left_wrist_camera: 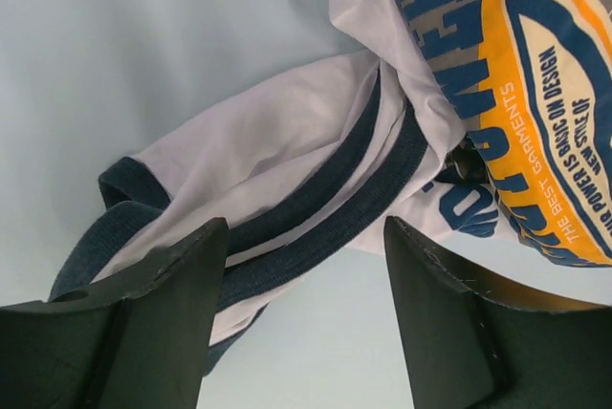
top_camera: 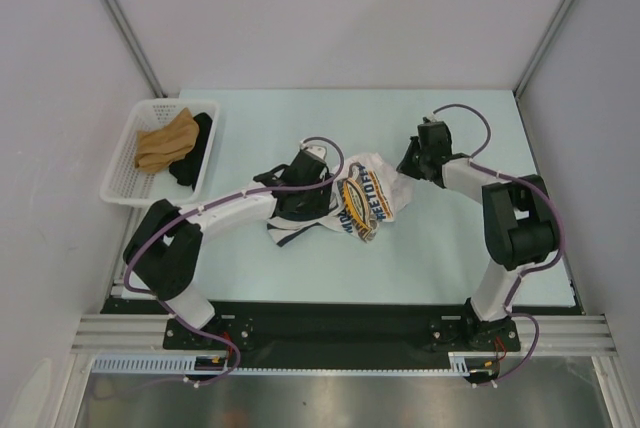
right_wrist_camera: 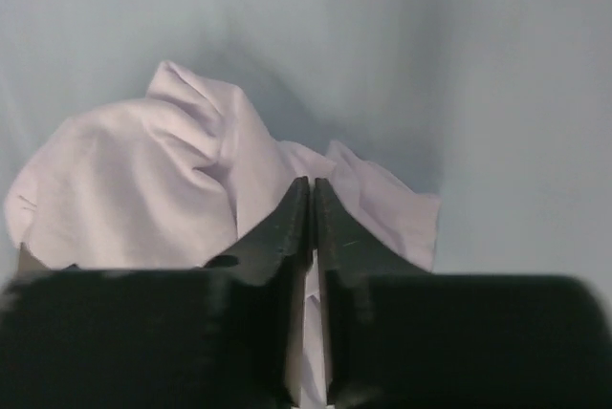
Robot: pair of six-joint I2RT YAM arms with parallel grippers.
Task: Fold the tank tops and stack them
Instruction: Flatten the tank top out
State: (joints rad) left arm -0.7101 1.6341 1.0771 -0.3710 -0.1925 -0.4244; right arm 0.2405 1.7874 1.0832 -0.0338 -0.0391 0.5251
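One tank top [top_camera: 365, 198] lies crumpled in the middle of the table, its blue-and-orange print facing up. My left gripper [top_camera: 298, 203] hangs over its left part. In the left wrist view the left gripper [left_wrist_camera: 304, 227] is open, and the top's navy trim [left_wrist_camera: 325, 208] runs across just beyond the fingertips, beside the print [left_wrist_camera: 545, 113]. My right gripper [top_camera: 405, 172] is at the top's right edge. In the right wrist view the right gripper [right_wrist_camera: 313, 184] is shut, with a fold of the white cloth [right_wrist_camera: 143, 180] pinched between its fingers.
A white basket [top_camera: 120, 163] stands at the back left and holds a brown cloth [top_camera: 165, 146] and a black cloth [top_camera: 195, 153]. White walls with metal posts close in the table on three sides. The arm bases sit on the black rail at the near edge.
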